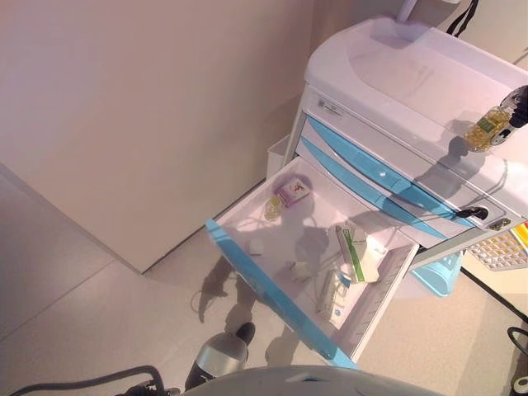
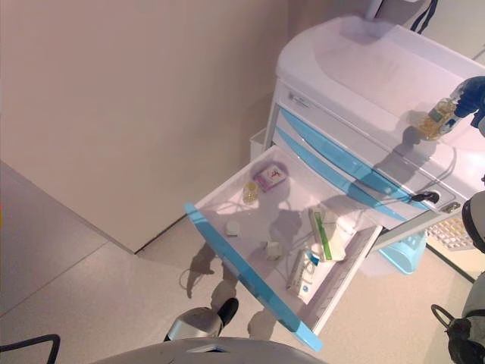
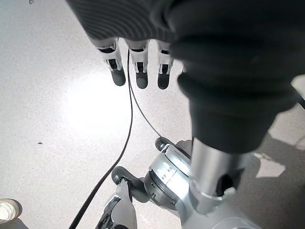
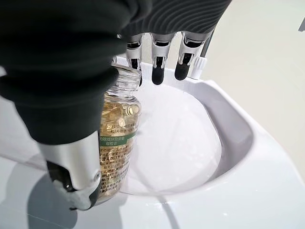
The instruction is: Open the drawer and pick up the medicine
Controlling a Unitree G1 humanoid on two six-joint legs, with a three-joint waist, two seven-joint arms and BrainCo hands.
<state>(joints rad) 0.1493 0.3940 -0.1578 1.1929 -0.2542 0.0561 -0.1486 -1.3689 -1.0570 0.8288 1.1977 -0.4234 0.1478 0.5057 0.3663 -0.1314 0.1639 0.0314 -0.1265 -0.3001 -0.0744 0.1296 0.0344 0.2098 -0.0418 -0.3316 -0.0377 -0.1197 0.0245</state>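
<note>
Holding boxes, probably medicine: open drawer [image 1: 247, 216].

White medical cart [image 1: 388, 66] with blue-fronted drawers, standing on a pale floor [image 1: 74, 305] against a wall. Top surface: a shallow moulded recess, over which the right hand [image 1: 518, 106] holds a clear bottle of yellow capsules [image 1: 487, 126]. Well below and to the left of that hand, the lowest drawer [image 1: 272, 290] is pulled fully out. Lying in the drawer: a small pink box [image 1: 293, 191], a small yellowish bottle [image 1: 273, 208] just beside it, a green-and-white box [image 1: 351, 246], and a white-and-blue box [image 2: 303, 274].
</note>
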